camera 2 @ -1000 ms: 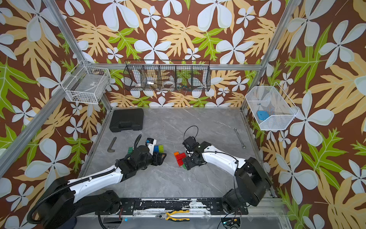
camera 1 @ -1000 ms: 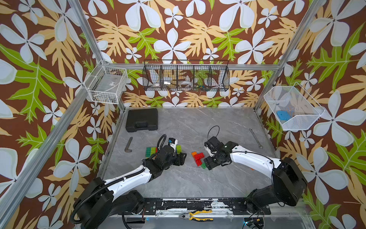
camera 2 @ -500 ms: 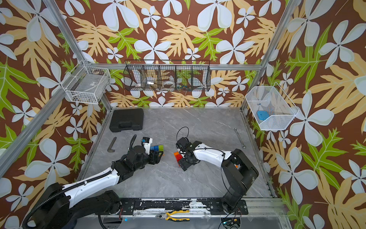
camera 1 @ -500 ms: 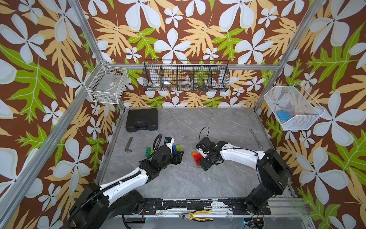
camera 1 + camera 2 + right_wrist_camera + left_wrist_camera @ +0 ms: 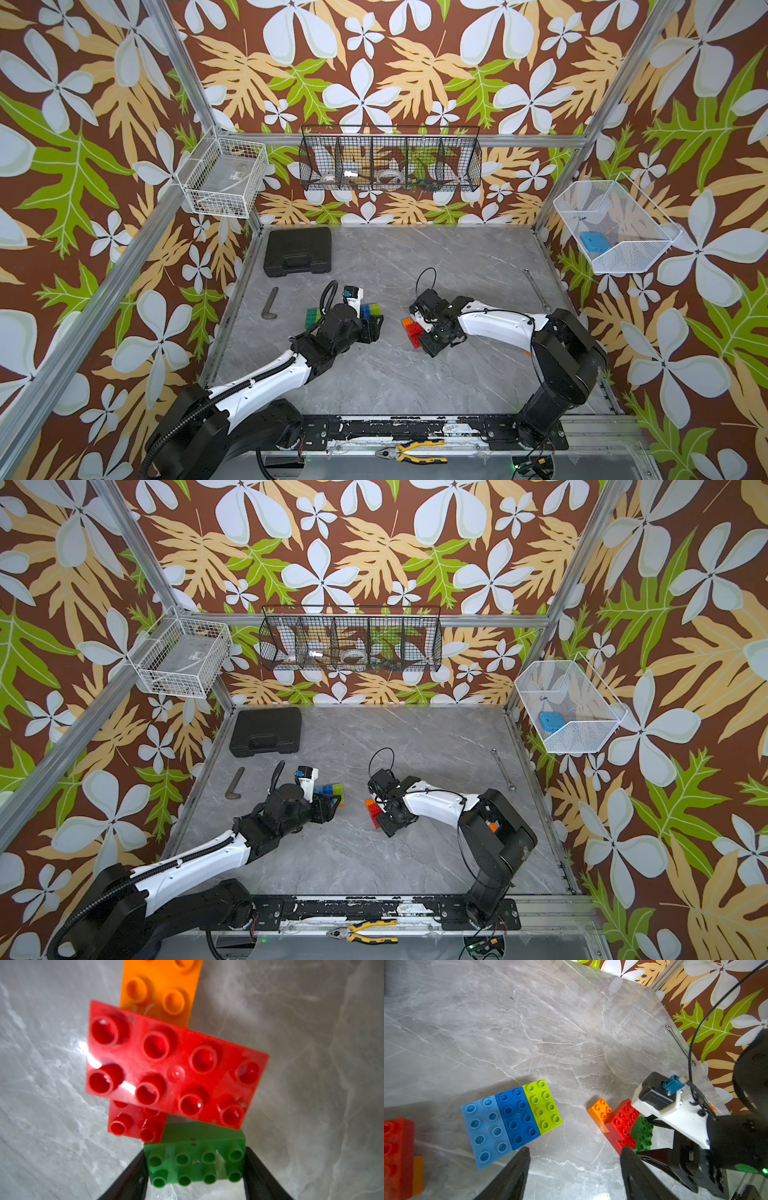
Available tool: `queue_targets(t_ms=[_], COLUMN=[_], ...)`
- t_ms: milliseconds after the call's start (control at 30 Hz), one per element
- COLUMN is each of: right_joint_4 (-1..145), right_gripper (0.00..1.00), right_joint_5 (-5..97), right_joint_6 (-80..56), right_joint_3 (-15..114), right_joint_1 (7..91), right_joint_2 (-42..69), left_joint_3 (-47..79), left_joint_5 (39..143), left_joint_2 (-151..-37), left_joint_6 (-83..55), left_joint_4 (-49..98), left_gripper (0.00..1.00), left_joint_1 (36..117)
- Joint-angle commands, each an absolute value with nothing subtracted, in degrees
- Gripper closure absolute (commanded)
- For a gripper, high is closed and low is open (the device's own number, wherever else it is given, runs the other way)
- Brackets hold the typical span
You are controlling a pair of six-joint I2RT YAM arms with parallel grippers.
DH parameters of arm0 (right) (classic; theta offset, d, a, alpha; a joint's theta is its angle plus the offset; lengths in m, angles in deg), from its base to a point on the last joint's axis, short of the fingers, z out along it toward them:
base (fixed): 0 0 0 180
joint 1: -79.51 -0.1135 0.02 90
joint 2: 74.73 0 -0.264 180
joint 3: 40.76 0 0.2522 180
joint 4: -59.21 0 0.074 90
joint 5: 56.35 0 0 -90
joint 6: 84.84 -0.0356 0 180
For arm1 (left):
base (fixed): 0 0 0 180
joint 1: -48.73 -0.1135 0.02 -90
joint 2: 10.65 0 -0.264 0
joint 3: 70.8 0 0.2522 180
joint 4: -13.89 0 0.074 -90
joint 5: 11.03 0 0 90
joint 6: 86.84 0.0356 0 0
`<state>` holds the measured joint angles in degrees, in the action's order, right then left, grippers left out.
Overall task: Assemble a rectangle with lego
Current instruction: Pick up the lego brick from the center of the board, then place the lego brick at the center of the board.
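Room: wallpaper (image 5: 374, 62) of big leaves and pale flowers on every side.
Left jaws: spread and empty, well above the bare desk (image 5: 436, 257), just short of the brick row; hardly moved in the last second.
Brick row: light blue brick (image 5: 485, 1130), blue brick (image 5: 517, 1118) and lime brick (image 5: 543, 1107) lie side by side, touching, studs up, left of centre.
Cluster: orange brick (image 5: 601, 1110), red bricks (image 5: 623, 1122) and dark green brick (image 5: 195, 1159) are bunched together, well apart from the row.
Right jaws: a second ago wide and beside the cluster; now drawn in, closing on the dark green brick at its short ends.
Meaning: probably the pick-up of the next piece. No rectangle yet, and two groups to join.
Surface: grey marble, with a black case (image 5: 297, 251) and bent metal bar (image 5: 271, 303) at left, a spanner (image 5: 536, 289) at right and pliers (image 5: 411, 452) on the front rail.
Fittings: white wire basket (image 5: 222, 178), black wire rack (image 5: 390, 160), white mesh bin (image 5: 615, 232).
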<state>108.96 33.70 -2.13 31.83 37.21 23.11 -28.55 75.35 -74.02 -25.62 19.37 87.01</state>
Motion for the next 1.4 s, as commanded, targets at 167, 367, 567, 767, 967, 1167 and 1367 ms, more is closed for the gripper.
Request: queue_targets(t_ms=[167, 367, 567, 767, 967, 1167, 1367], right_joint_4=[114.2, 125.8, 129.0, 129.8, 129.3, 128.0, 126.5], right_gripper=[0.55, 0.61, 0.67, 0.68, 0.70, 0.70, 0.71], right_joint_5=[31.4, 31.2, 34.7, 34.8, 35.0, 34.6, 34.5], right_joint_6=[-5.8, -9.4, -12.8, -11.4, -10.7, -10.2, -10.4], right_joint_3=[32.4, 42.7, 60.4, 67.6, 67.2, 66.2, 65.3], right_joint_1=[37.3, 37.4, 37.1, 36.8, 36.9, 36.8, 36.8], right_joint_2=[18.4, 14.4, 27.9, 36.5, 39.5, 40.5, 41.2], left_joint_3=[-23.7, -18.5, -17.7, -20.5, -20.1, -20.0, -20.2], left_joint_5=[74.2, 76.5, 80.2, 79.7, 79.8, 80.7, 80.8], left_joint_2=[-73.7, -76.7, -79.7, -79.0, -80.7, -81.7, -81.7], left_joint_6=[-27.4, -26.1, -27.2, -26.6, -25.2, -25.2, -25.1], left_joint_4=[27.2, 32.9, 28.9, 27.1, 26.6, 26.0, 26.0], left_gripper=[0.22, 0.29, 0.37, 0.38, 0.39, 0.40, 0.40], left_joint_1=[82.0, 77.3, 77.4, 77.3, 77.3, 77.3, 77.3])
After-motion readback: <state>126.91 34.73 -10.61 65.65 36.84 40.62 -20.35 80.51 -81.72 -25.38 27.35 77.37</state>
